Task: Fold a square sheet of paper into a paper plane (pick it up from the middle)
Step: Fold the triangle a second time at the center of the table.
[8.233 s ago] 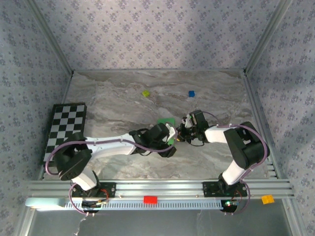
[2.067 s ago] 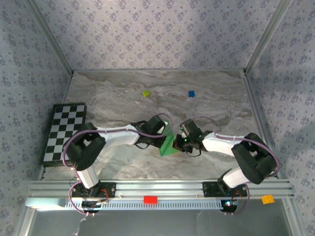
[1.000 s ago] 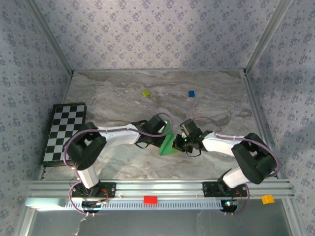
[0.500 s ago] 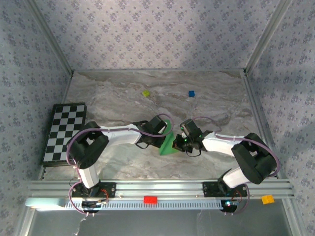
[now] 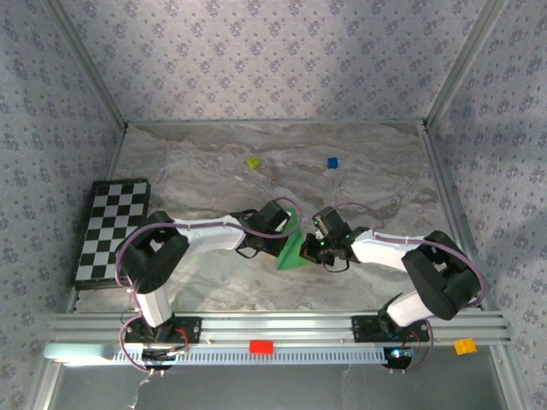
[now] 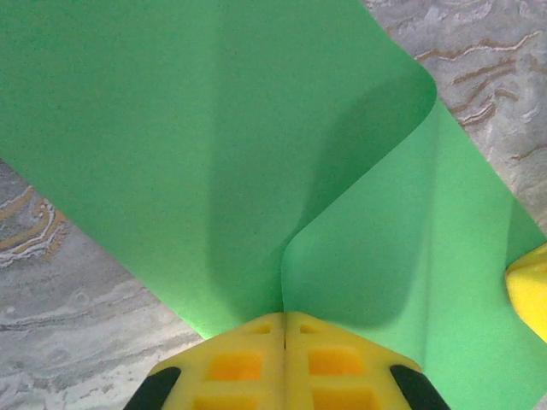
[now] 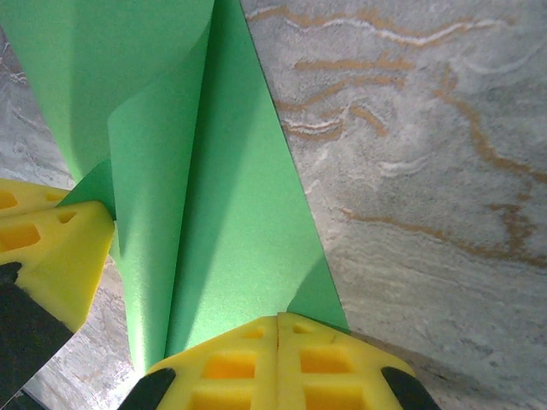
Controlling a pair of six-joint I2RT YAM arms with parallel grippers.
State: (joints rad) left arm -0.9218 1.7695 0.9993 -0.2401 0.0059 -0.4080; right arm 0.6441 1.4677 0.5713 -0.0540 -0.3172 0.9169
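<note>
A black-and-white checkerboard (image 5: 111, 229) is lying at the left edge of the grey marbled tabletop (image 5: 197, 171). A tiny yellow-green block (image 5: 253, 161) and a small blue block (image 5: 332, 162) are sitting apart near the far wall. A red block (image 5: 261, 347) is resting on the near metal rail (image 5: 325, 323).

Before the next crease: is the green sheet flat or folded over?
Folded over loosely: the green sheet curves in a rounded bend, pinched by the left gripper and the right gripper.
</note>
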